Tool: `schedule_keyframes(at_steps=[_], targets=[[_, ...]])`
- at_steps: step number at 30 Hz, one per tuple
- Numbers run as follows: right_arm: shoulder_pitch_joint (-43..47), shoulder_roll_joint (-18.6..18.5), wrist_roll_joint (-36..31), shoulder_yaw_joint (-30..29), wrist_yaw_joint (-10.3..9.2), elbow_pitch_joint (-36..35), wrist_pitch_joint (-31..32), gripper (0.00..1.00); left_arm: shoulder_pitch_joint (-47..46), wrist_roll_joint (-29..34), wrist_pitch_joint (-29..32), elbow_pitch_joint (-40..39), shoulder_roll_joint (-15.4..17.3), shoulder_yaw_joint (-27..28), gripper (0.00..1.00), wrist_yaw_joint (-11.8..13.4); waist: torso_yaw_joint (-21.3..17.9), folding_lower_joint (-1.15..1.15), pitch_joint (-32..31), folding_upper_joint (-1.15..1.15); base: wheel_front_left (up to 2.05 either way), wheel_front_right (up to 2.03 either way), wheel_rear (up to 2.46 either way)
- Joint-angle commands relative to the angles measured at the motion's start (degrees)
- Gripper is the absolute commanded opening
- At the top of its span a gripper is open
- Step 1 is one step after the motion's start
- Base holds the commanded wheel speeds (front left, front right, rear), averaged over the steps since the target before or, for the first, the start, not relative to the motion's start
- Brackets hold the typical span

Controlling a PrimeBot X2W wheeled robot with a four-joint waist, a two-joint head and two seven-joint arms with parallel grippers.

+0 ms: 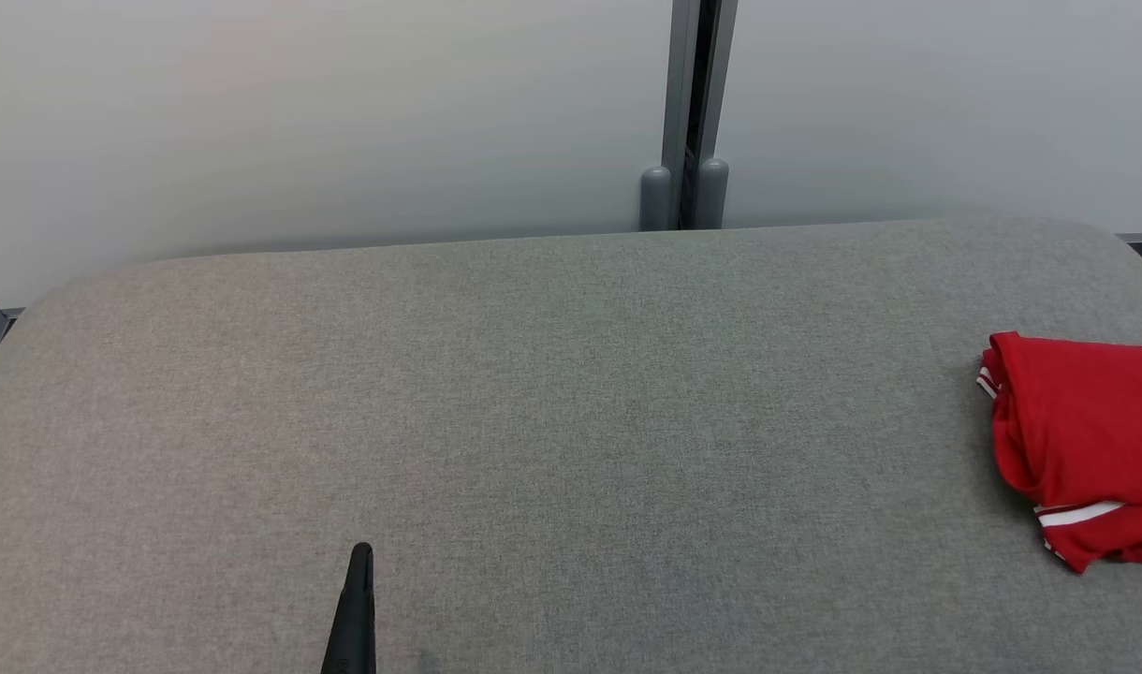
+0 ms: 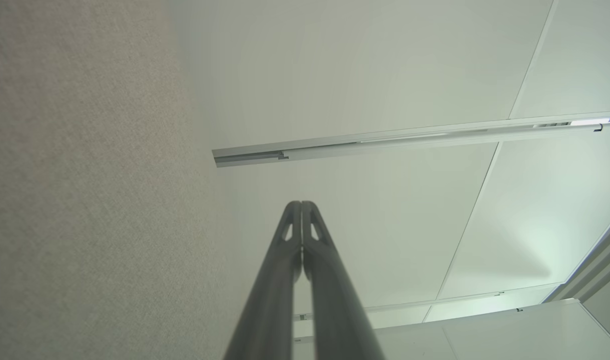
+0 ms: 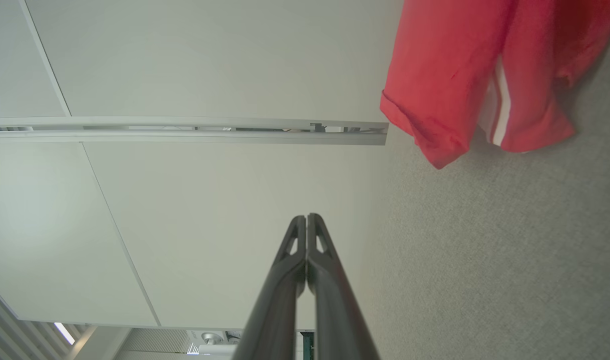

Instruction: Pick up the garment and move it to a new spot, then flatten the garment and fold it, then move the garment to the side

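The red garment (image 1: 1081, 440) lies far to the right on the grey table (image 1: 534, 421), so the right gripper (image 3: 306, 218), pressed together and empty like the left gripper (image 1: 361, 552), looks nearer.

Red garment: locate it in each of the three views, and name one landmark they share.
Head view: red garment at the right edge, mid-height, cut by the frame.
Left wrist view: grey padded surface at left, wall panels at right.
Right wrist view: red garment in the upper right corner, on that surface.
Shared landmark: the metal post between wall panels, upright in the head view, sideways in both wrist views.
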Motion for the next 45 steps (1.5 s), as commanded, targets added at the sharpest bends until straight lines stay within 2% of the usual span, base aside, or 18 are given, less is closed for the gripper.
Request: schedule_keyframes(at_steps=[1, 45], targets=[[0.4, -0.1, 0.3, 0.0, 0.02, -0.1, -0.1, 0.0, 0.2, -0.2, 0.0, -0.2, 0.2, 0.1, 0.0, -0.2, 0.0, 0.0, 0.0, 0.0, 0.0, 0.0, 0.0], [0.5, -0.1, 0.4, 0.1, 0.02, -0.1, -0.2, 0.0, 0.2, -0.3, -0.1, -0.2, 0.3, 0.1, 0.0, -0.2, 0.0, 0.0, 0.0, 0.0, 0.0, 0.0, 0.0]])
